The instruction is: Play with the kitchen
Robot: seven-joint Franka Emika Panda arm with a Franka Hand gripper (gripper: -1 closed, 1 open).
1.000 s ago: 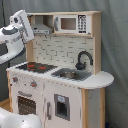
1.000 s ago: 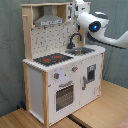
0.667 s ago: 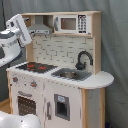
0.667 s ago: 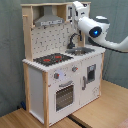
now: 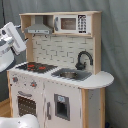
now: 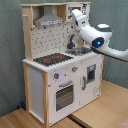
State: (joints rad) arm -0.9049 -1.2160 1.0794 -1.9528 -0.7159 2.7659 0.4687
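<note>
The fingers cannot be made out in either exterior view, so whether they are open or closed cannot be told; only the arm point(image 6: 92, 34) is showing, a smooth, rounded white shell with a glowing blue ring, reaching in from the second exterior view's right toward the upper part of the kitchen point(image 6: 60, 75). In the first exterior view the arm point(image 5: 12, 42) is sitting at the first exterior view's left edge, beside the grey hood point(image 5: 39, 27). The kitchen is standing upright in the middle of both exterior views, a boxy toy of matte white panels framed in pale wood, resting on a light wooden floor point(image 6: 107, 110). Its flat black hob point(image 5: 36, 66) is carrying red rings, next to a shiny silver sink point(image 5: 70, 75) with a curved black faucet point(image 5: 84, 59). Behind these a white tiled back point(image 5: 57, 50) is showing a grey brick pattern, a microwave point(image 5: 75, 23) is sitting on the top shelf, and the oven door point(image 6: 64, 95) is sitting below the knobs.
</note>
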